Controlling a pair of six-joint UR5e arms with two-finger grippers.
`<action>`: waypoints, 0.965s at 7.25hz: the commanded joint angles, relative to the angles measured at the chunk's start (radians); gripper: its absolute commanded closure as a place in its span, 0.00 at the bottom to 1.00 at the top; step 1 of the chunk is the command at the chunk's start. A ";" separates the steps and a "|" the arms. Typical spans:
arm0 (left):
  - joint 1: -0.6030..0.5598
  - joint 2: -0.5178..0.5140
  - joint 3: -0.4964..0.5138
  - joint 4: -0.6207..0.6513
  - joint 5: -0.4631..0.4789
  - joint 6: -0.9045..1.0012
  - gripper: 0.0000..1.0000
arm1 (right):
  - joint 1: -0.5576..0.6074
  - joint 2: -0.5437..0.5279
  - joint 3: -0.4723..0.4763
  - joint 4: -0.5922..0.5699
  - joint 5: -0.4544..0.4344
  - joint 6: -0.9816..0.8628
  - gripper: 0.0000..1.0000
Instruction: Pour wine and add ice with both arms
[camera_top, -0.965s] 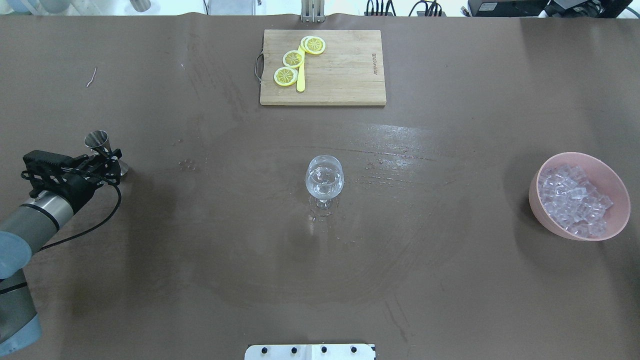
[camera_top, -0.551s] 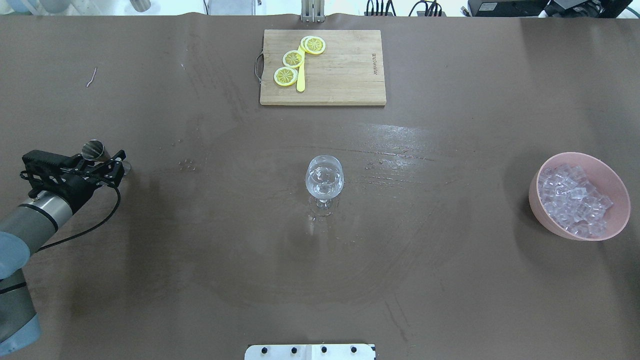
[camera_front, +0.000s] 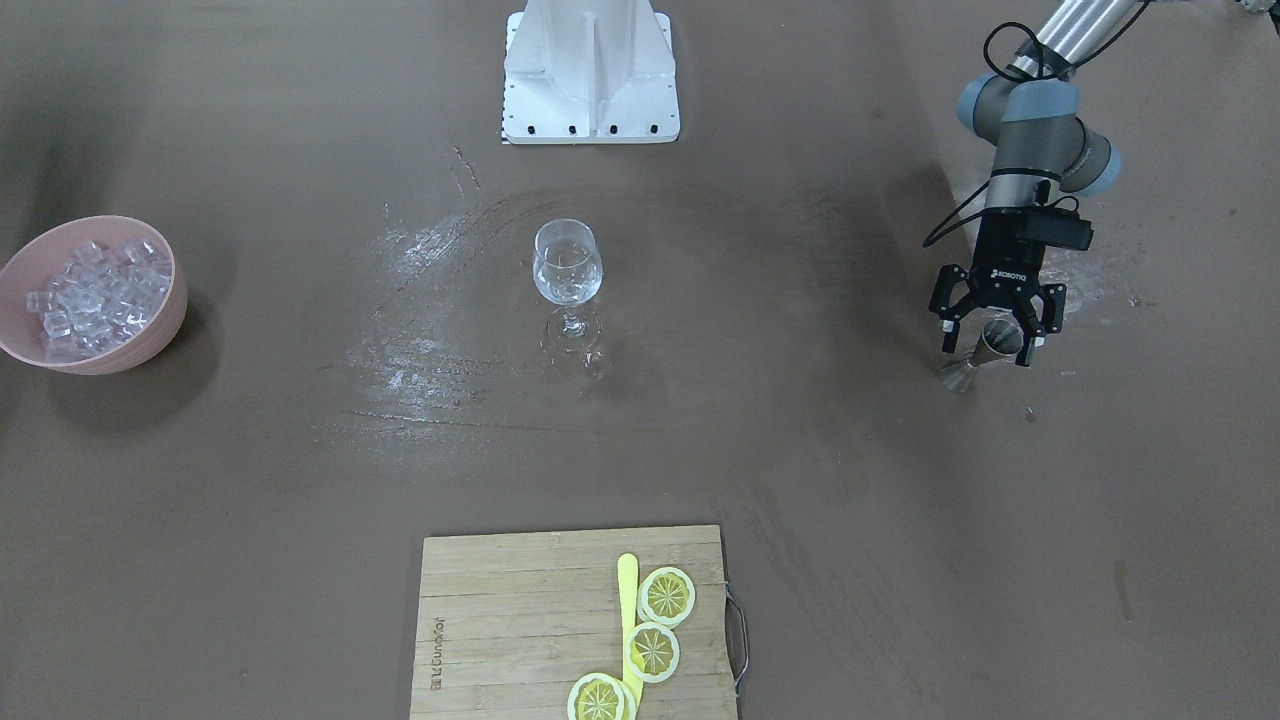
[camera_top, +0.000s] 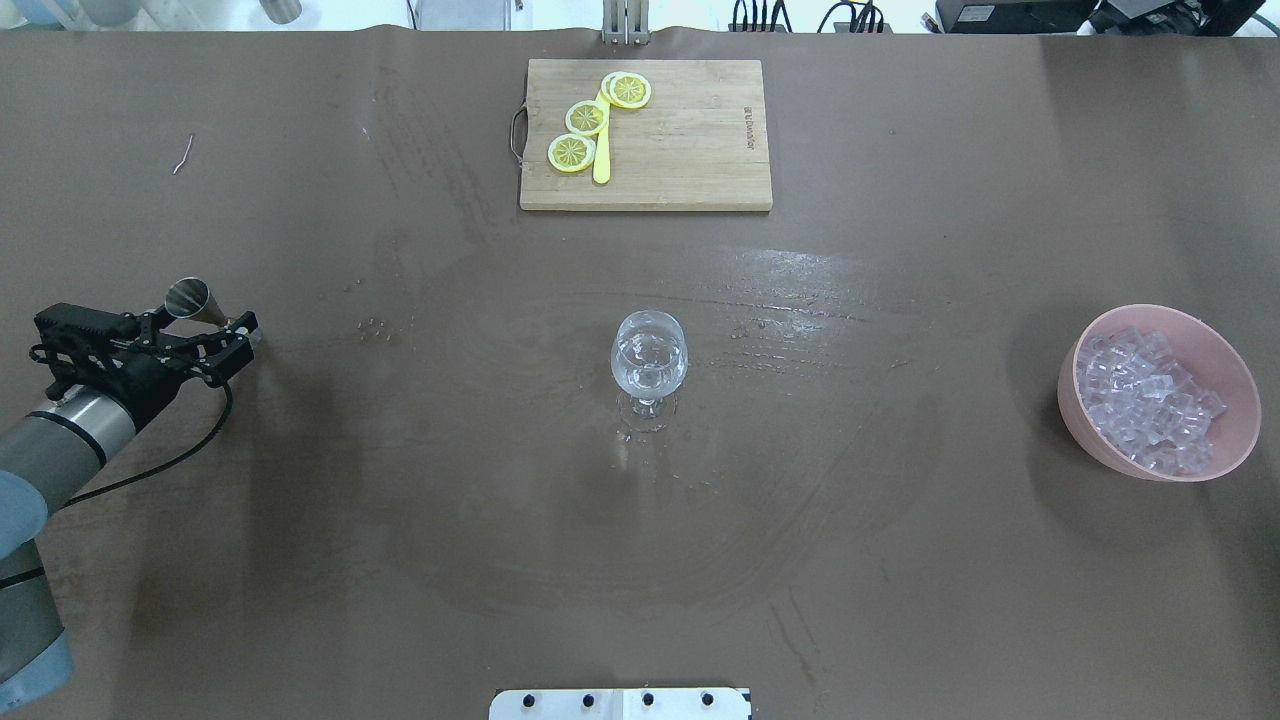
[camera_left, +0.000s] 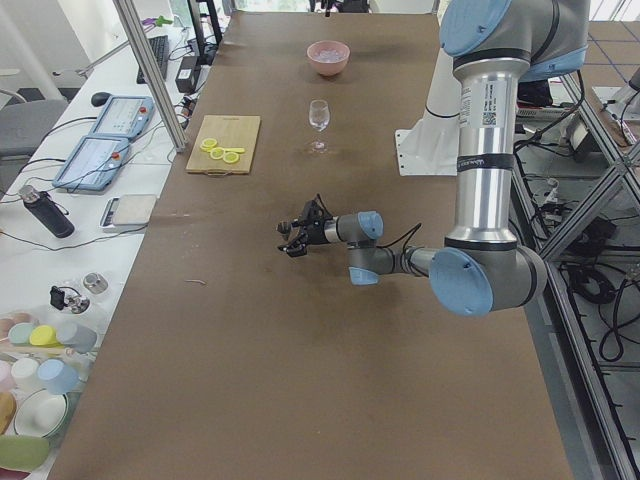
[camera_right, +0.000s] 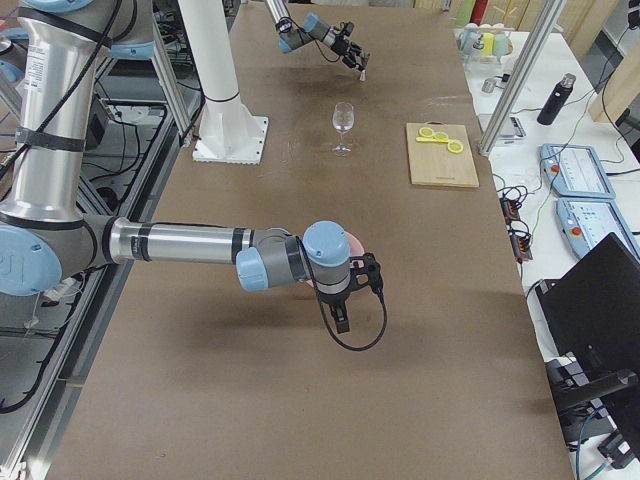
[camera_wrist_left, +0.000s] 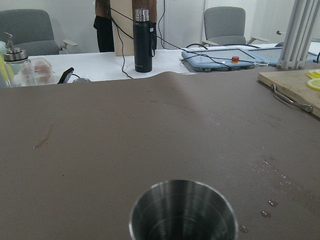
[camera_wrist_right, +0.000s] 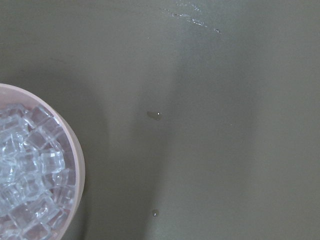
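Note:
A steel jigger stands on the brown table at the far left. My left gripper is open, with its fingers apart on either side of the jigger. The left wrist view shows the jigger's open cup close below. The wine glass stands upright mid-table; the wine in it is hardly visible. The ice fills a pink bowl at the right. My right gripper hangs beside that bowl, open. The right wrist view shows ice at its left.
A wooden cutting board with lemon slices and a yellow knife lies at the table's far edge. The white pedestal base is at the robot's side. Wet smears mark the table around the glass.
The jigger has come down a little and now stands still. My left gripper has drawn back toward the table's left edge.

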 joint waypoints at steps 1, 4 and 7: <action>0.002 0.059 0.000 -0.071 -0.024 0.000 0.03 | 0.000 0.000 0.001 0.000 0.000 0.000 0.00; 0.063 0.081 -0.008 -0.090 -0.007 0.003 0.03 | 0.000 -0.001 0.001 0.000 0.000 0.000 0.00; 0.072 0.145 -0.067 -0.141 -0.101 0.061 0.03 | 0.000 -0.001 0.001 0.000 0.000 -0.002 0.00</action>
